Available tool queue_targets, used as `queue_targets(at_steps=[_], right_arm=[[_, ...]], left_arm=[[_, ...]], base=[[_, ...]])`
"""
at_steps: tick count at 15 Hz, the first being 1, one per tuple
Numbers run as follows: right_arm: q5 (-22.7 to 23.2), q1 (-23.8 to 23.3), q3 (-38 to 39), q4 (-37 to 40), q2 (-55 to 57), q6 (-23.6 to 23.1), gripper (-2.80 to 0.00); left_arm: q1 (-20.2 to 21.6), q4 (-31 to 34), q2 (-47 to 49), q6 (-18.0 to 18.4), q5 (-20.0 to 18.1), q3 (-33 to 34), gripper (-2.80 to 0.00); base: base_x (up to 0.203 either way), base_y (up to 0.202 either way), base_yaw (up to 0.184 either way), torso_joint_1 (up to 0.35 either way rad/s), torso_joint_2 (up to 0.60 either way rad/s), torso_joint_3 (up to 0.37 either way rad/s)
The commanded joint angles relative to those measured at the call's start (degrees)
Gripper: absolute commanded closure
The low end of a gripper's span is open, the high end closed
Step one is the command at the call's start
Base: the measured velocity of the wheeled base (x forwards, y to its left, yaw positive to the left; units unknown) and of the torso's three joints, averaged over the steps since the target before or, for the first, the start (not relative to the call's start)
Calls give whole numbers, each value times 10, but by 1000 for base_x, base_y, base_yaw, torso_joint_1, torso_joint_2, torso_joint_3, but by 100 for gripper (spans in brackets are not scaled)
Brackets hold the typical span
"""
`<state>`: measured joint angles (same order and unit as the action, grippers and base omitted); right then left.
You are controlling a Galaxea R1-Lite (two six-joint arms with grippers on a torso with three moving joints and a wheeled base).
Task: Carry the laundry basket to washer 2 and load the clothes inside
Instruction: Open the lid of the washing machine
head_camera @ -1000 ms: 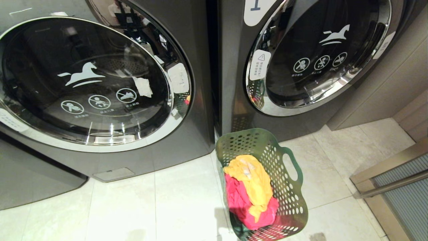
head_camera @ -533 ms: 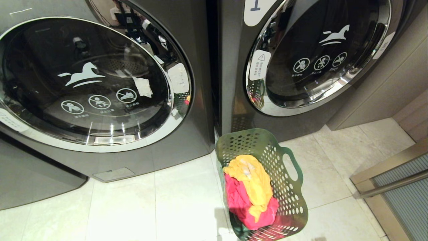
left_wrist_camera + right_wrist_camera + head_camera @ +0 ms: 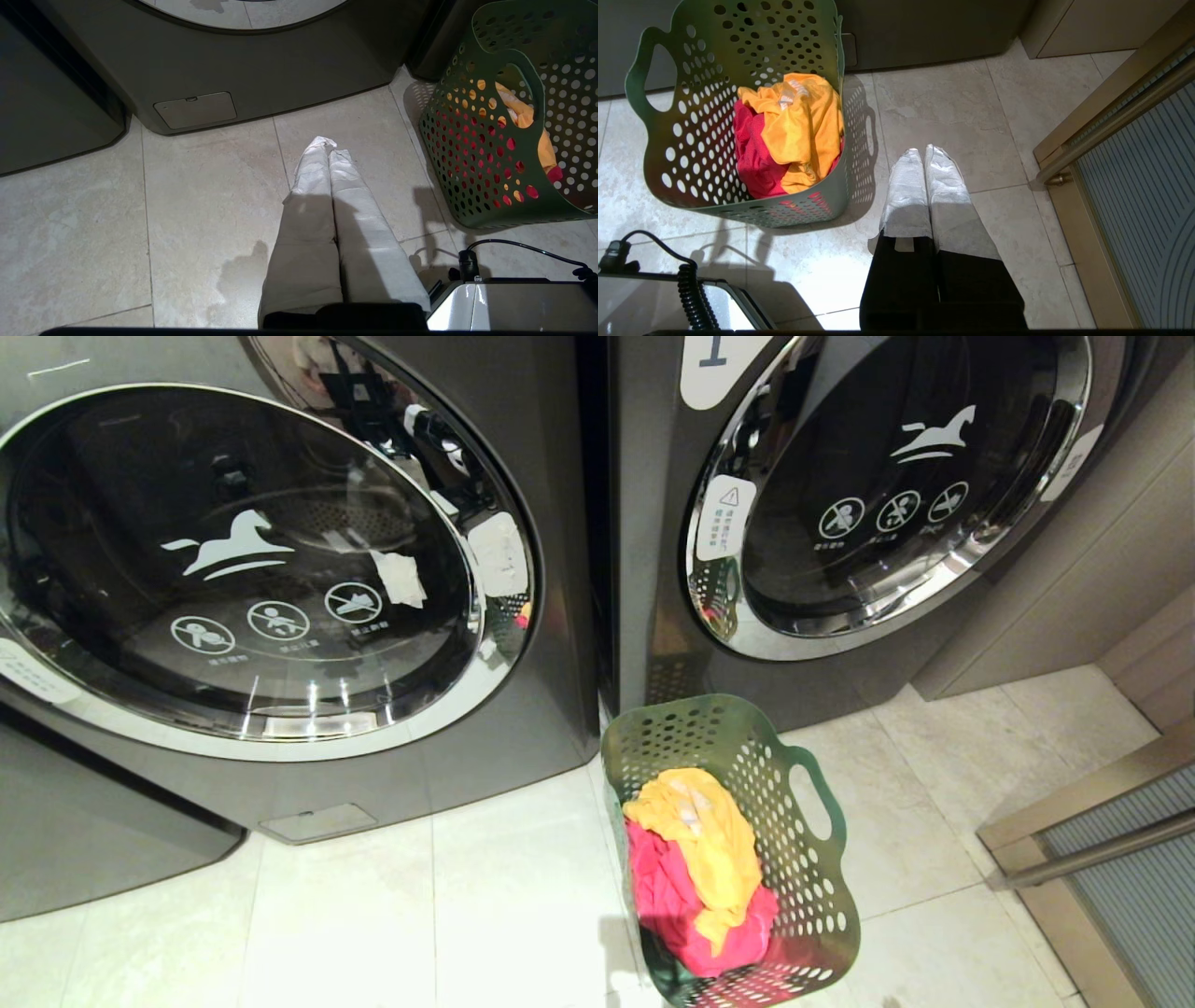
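On the tiled floor (image 3: 373, 915), the green laundry basket (image 3: 803, 859) stands in front of the seam between two dark front-loaders, nearer the one labelled 1 (image 3: 896, 495). The left-hand machine (image 3: 243, 569) (label out of view, presumably washer 2) has its door shut. The yellow garment (image 3: 705, 840) and pink-red garment (image 3: 672, 905) remain inside, so loading is all ahead. The basket's long axis runs toward the machines, handles to the sides. The left pincer (image 3: 329, 151) and right pincer (image 3: 920, 156) are pressed together, empty, over the floor flanking the basket.
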<state>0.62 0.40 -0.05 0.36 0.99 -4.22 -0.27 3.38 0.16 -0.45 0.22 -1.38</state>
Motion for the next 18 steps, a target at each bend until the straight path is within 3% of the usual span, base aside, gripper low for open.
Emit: queue_targets(at_steps=[1,18], right_arm=[[0,0,0,-1,-11,-1,0],[-1,0,0,-1,-11,11,0]], left_arm=[[0,-3,-2,-5,0,1,0],[0,-16,-2,-5,0,6,0]], base=[[0,0,0,0,0,0],[0,0,0,0,0,0]])
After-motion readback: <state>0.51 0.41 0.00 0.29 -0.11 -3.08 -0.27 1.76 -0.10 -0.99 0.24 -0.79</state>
